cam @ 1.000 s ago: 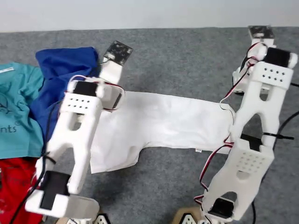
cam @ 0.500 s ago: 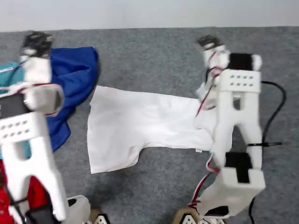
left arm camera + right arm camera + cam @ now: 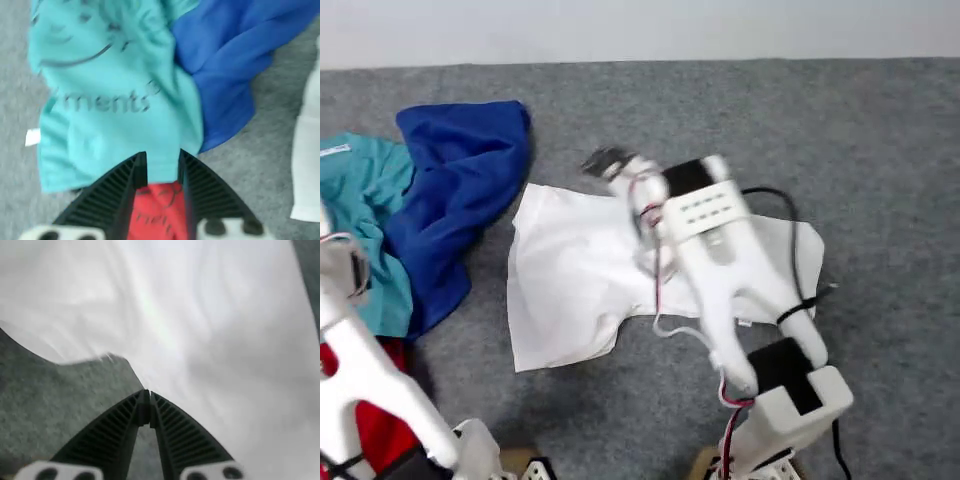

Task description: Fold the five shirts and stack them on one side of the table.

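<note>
Presently, item: white shirt [image 3: 570, 280], spread flat mid-worktop [image 3: 820, 130], with the right arm above it.

- Handling (judged): soft, light and limp. It should sag when lifted and drag on the grey surface. Best pinched at the corners of an edge, both layers together.
- Right gripper [image 3: 147, 400]: fingers closed tip to tip at the shirt's edge. Whether cloth is nipped between them cannot be told.
- Left gripper [image 3: 161, 165]: fingers parted, holding nothing, over the heap at left.
- Heap at left: blue shirt [image 3: 460, 170] farthest, then teal shirt [image 3: 360, 200], with red shirt [image 3: 157, 210] nearest.
</note>
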Robot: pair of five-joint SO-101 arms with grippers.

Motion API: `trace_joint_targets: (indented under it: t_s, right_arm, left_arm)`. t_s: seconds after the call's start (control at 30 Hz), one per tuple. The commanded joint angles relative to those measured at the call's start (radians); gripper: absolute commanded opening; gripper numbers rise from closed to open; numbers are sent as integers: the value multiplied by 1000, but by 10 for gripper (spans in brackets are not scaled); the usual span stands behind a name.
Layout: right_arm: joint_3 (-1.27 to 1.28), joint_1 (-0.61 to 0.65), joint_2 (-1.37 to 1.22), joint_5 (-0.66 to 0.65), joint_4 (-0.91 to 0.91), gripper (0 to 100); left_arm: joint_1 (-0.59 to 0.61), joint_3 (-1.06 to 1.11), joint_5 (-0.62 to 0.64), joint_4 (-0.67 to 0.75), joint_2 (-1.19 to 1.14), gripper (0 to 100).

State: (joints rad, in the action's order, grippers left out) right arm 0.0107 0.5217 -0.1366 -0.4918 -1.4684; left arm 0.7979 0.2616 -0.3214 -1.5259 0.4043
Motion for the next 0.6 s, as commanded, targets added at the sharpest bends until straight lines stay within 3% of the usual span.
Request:
trace_joint_targets:
  t_s: [0.0,0.23,0.33,0.5,0.57]
  right_arm:
    - [48,101,59,-11,119,10]
    - [84,272,59,0,217,13]
    - [66,321,58,98,248,20]
    - [23,387,15,275,243,137]
    - [-28,395,-33,365,226,136]
  left_arm:
    - [92,5,-15,-8,40,115]
    - [239,15,-68,-8,40,115]
    - [262,16,-68,-8,40,115]
    - [262,16,-68,-8,40,115]
    - [262,16,-68,-8,40,115]
